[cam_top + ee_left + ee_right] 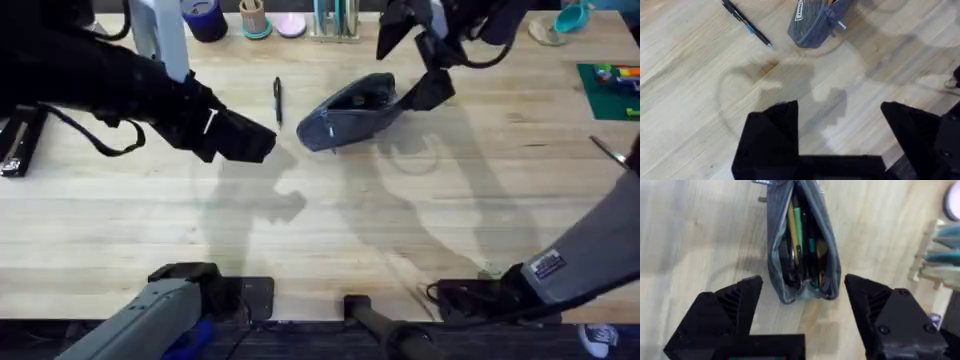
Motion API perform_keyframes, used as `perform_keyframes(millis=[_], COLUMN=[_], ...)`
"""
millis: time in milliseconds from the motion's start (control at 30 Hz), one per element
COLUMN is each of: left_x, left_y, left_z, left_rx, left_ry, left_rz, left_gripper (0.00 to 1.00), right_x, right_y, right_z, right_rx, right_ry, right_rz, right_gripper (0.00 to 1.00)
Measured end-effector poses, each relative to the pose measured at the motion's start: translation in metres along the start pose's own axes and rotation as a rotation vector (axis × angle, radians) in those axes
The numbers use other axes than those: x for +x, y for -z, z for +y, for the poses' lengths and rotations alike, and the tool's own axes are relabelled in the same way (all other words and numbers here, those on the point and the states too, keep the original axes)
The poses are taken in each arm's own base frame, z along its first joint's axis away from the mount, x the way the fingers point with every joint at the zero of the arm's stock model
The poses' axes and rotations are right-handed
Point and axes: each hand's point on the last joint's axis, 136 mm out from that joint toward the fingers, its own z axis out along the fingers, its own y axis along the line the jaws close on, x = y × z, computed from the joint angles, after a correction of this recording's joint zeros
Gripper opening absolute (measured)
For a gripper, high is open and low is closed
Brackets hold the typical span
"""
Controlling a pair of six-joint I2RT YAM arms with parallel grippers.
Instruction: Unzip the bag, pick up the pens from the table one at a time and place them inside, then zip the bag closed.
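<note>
Left claw [262, 143]: held wide and empty above the table [330, 240], as seen from the left wrist; both black fingers [771, 131] are spread with bare wood between them. Nothing is gripped.

Right claw [799, 305]: also spread wide and empty, hovering just over the near end of the bag [801, 245]; one finger is seen on each side of the pouch end, and contact cannot be confirmed.

Bag: laid on the wood near the far middle of the table, already unzipped. The mouth is gaping, and several pens and pencils are seen packed inside from the right wrist.

Pen [277, 101]: one thin black stick left on the wood, just beside the bag on its left, apart from it. It is nearer the left claw than the right.

Stage, judged: bag open, last visible pen not yet picked up, zip not yet closed.

Risk, pickup: the pen is thin and flat on the wood; it could be rolled or skidded away if the fingers are closed off-centre or lowered short.

Risk, bag: the pouch is soft and unsupported; it could be shoved or tipped if it is nudged by the right claw, and the mouth could be narrowed.

Risk, crowding: both arms are near the same spot; a collision could be caused by a simultaneous reach.

Far edge: cups and a rack [335, 20] are noted behind, untouched.
</note>
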Motion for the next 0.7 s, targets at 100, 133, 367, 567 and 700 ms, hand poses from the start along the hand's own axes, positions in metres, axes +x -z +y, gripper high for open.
perform_keyframes(millis=[100,133,367,567,700], left_x=[0.0,0.0,0.0,0.0,0.0], left_y=[0.0,0.0,0.0,0.0,0.0], left_z=[0.0,0.0,0.0,0.0,0.0], left_rx=[0.0,0.0,0.0,0.0,0.0], left_ry=[0.0,0.0,0.0,0.0,0.0], left_rz=[0.0,0.0,0.0,0.0,0.0], left_gripper=[0.995,0.995,0.996,0.995,0.995], right_x=[0.0,0.0,-0.004,-0.009,-0.011], right_y=[0.013,0.017,0.049,0.069,0.078], right_z=[0.0,0.0,0.004,0.01,0.017], right_rx=[0.03,0.039,0.106,0.14,0.15], right_ry=[-0.022,-0.028,-0.055,-0.121,-0.137], right_rz=[0.003,0.004,0.009,0.007,0.024], right_gripper=[0.996,0.996,0.996,0.996,0.996])
